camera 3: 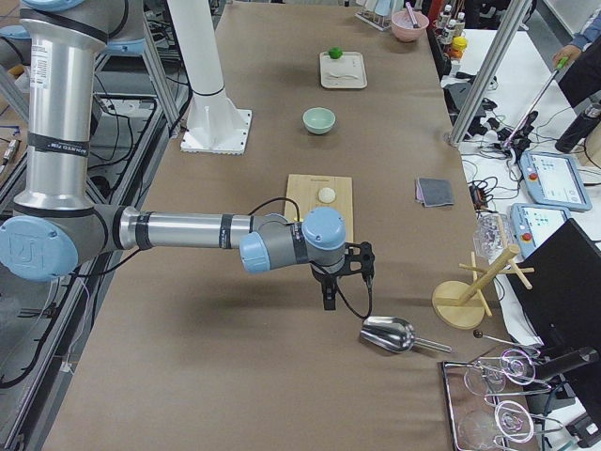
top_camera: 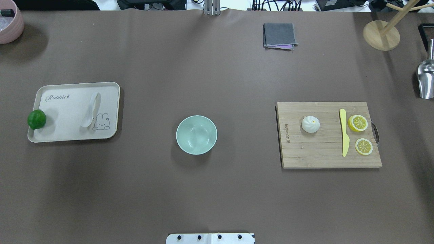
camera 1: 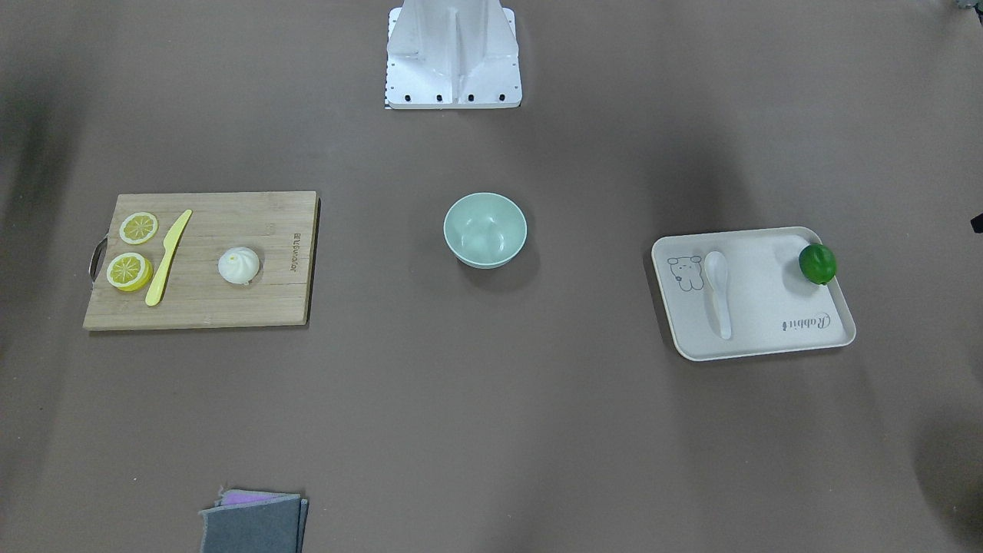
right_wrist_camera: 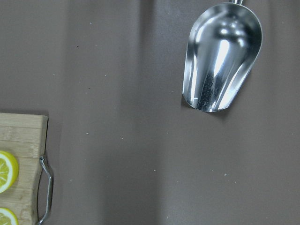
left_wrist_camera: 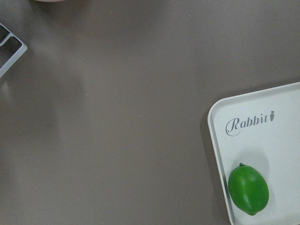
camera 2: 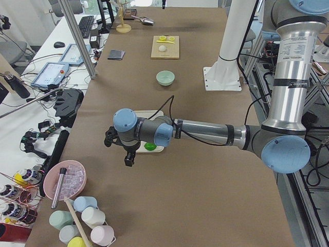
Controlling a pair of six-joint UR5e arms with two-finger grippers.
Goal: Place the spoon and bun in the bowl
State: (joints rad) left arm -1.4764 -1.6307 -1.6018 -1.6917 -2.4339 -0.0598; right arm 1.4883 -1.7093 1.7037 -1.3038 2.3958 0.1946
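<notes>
Mint bowl (top_camera: 178,128) mid-table | spoon (top_camera: 91,112) on tray (top_camera: 67,113) | bun (top_camera: 310,124) on board (top_camera: 322,154) | left fingers (camera 2: 128,159), right fingers (camera 3: 328,299): spread

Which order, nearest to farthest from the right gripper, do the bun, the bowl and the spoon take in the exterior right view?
Measured from the right gripper:
1. bun, on the cutting board just beyond the gripper.
2. bowl, alone at mid-table.
3. spoon, on the tray towards the table's far end.
</notes>
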